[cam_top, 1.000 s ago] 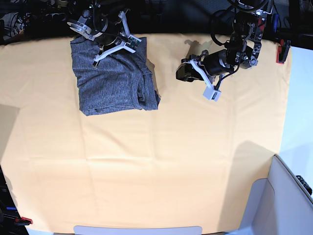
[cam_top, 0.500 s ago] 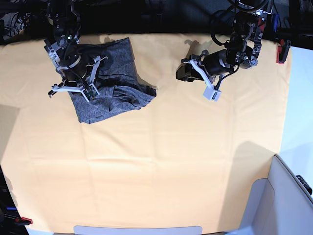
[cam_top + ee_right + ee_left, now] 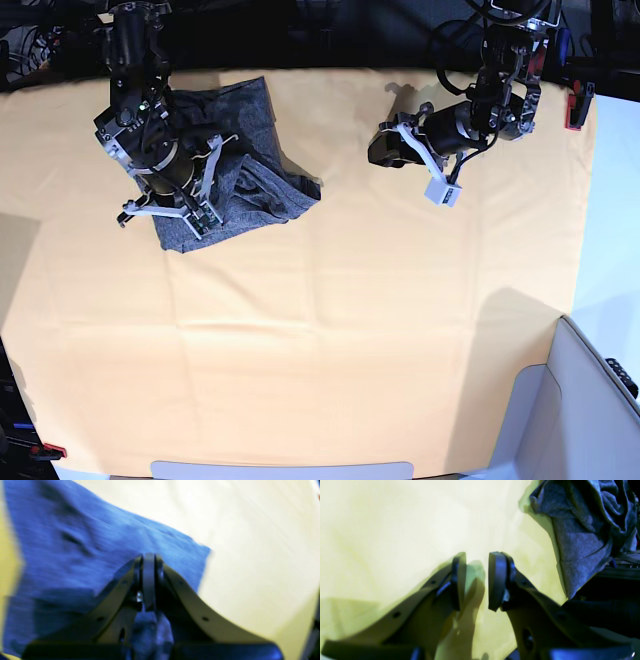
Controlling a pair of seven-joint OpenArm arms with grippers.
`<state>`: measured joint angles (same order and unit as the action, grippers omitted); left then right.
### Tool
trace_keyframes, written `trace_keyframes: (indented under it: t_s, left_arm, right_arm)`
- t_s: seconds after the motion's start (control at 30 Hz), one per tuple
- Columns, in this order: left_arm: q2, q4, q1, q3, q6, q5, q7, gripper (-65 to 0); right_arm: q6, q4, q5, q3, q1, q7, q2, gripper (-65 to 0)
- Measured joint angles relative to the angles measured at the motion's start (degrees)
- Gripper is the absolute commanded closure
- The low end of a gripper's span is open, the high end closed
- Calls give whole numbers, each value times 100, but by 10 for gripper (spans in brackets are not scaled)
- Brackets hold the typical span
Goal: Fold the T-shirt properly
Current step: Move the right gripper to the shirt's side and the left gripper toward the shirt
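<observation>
I'm mid-fold: my right gripper (image 3: pixel 165 215) has its jaws pinched fully together over the T-shirt (image 3: pixel 235 165), which lies bunched at the far left of the counter (image 3: pixel 350 330). My left gripper (image 3: pixel 476 580) hangs partly open and empty, well to the right. The bundle's long axis runs diagonally, near-left to far-right. Next I'd want to flatten and square it.

Left claw (image 3: pixel 476 580) parted over table cloth (image 3: pixel 395 530), T-shirt (image 3: pixel 582 537) beyond

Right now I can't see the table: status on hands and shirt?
Right hand shut, over the T-shirt. Left hand open, empty, above bare cloth. Shirt bunched, fold untidy. Nothing in the way.
</observation>
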<state>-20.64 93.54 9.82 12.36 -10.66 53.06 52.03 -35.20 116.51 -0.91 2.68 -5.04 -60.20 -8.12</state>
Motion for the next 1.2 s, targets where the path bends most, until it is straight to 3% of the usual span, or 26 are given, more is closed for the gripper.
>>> trace_keyframes:
  t_s: [0.1,0.2,0.3,0.43,0.63,0.77,0.9,1.0,1.2]
  left_arm:
    - [-2,0,-4,0,0,2,13,-165]
    - [-2,-2,-13,-7,0,-7,20,-165]
    - [-4,-7,-15,-7,0,-9,20,-165]
    - [-7,-13,-15,-4,-2,0,15,-165]
    - [-17,-17,-31,-7,-2,0,20,-165]
    - [-20,-22,-111,-4,-2,-22,50,-165]
    - [-20,-39,-153,-4,20,-68,37,-165]
    - [-22,-155,-160,-11,9,4,22,-165]
    - [-22,-264,-210,-11,-46,66,-17,-165]
  right_arm:
    - [37,0,33,-400,35,310,37,0]
    - [734,0,103,-1150,103,634,48,0]
    - [855,-15,197,-1300,157,557,-9,0]
    - [828,-232,85,-820,155,-17,72,0]
    - [817,-59,98,-323,-450,-101,35,0]
    - [820,-4,15,400,-717,-39,-254,0]
    - [745,-4,-678,1185,-791,-302,-682,0]
    - [184,0,-1694,1639,-555,-424,-1029,0]
    - [68,11,-3327,1703,2,-409,-1692,0]
